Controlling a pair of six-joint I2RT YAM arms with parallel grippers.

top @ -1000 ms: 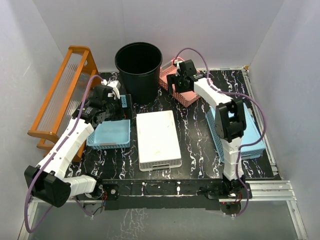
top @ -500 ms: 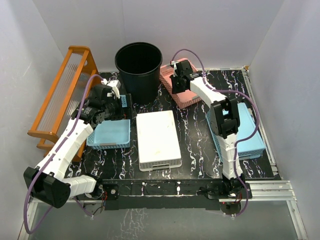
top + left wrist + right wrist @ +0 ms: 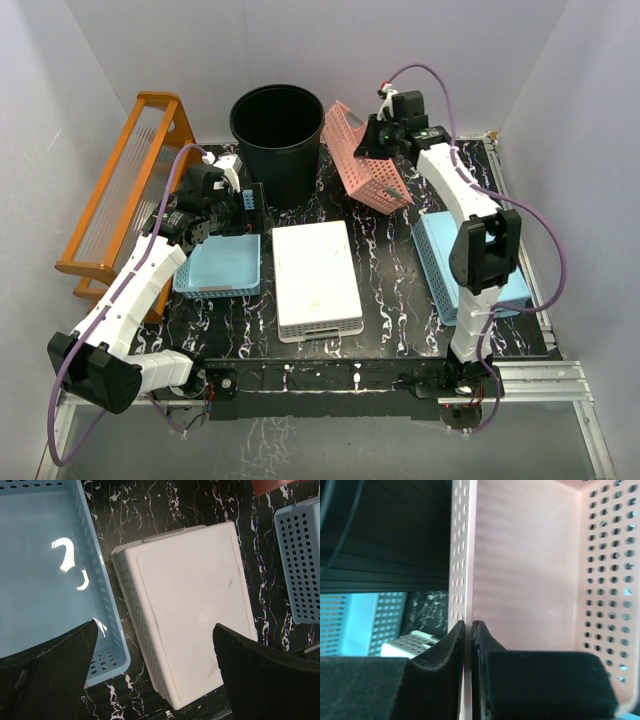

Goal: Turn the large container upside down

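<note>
Right gripper: both pads pressed together on the long perforated wall of the pink lattice basket, one pad inside, one outside. The basket is tilted steeply, with its far edge raised and its near end low toward the black marbled table. Whether the low end touches the tabletop, cannot tell.

Black bin: upright, mouth up, left of the right gripper, on the other side of the basket wall it holds. In the right wrist view the bin's ribbed side fills the upper left, close beside the clamped wall. Contact between bin and basket cannot be judged. The bin stands apart from both grippers.

Left gripper: fingers wide apart, nothing between them. It hangs above the table. Below it, toward its left finger, lies a small light-blue basket, open side up. Below the gap and toward its right finger lies a white lattice basket, bottom-up. Further right, the corner of a larger blue basket shows. In the top view the bin stands just beyond this gripper, toward the back wall.

Orange slatted rack: left of the left gripper, at the table's edge.

The larger blue basket lies under the right arm, nearer the bases than the right gripper.
</note>
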